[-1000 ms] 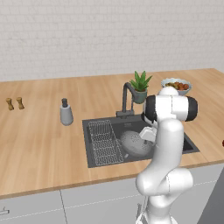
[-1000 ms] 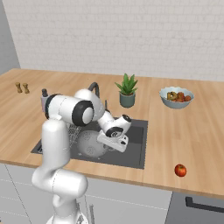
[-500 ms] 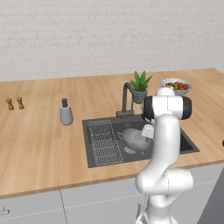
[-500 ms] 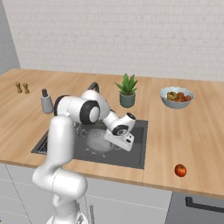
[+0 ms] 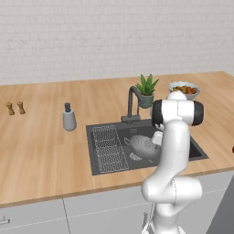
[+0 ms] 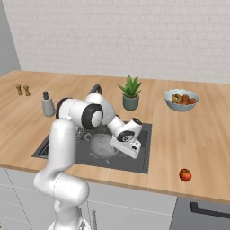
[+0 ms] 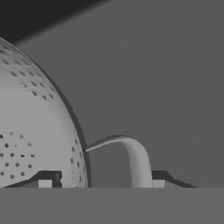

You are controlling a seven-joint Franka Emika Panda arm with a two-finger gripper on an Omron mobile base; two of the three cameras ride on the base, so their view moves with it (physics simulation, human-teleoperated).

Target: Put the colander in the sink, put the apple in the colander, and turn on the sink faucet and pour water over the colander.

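Right now the colander [image 5: 143,146] sits in the sink [image 5: 194,147], approx mid-basin, just right of the wire rack [image 5: 108,148]. It looks tipped on its side in the left base view, perforated wall facing up. Gripper [image 7: 101,180] is down in the basin at the colander's right edge; the hand view has the colander wall [image 7: 35,131] on the left and one loop handle [image 7: 131,155] curving down between the two fingertips [image 7: 46,180]. Jaws are apart, w/ the handle in the gap; can't tell if they touch it. From the right base view the hand [image 6: 126,143] hangs low over the basin floor beside the colander [image 6: 99,143].

Apple [image 6: 184,174] lies on the counter [image 6: 202,134] near the front edge, well right of the sink. Faucet [image 5: 132,101] stands at the sink's back rim, plant [image 5: 146,90] just beside it. Fruit bowl [image 6: 180,99] is further right, soap bottle [image 5: 69,117] left of the sink.
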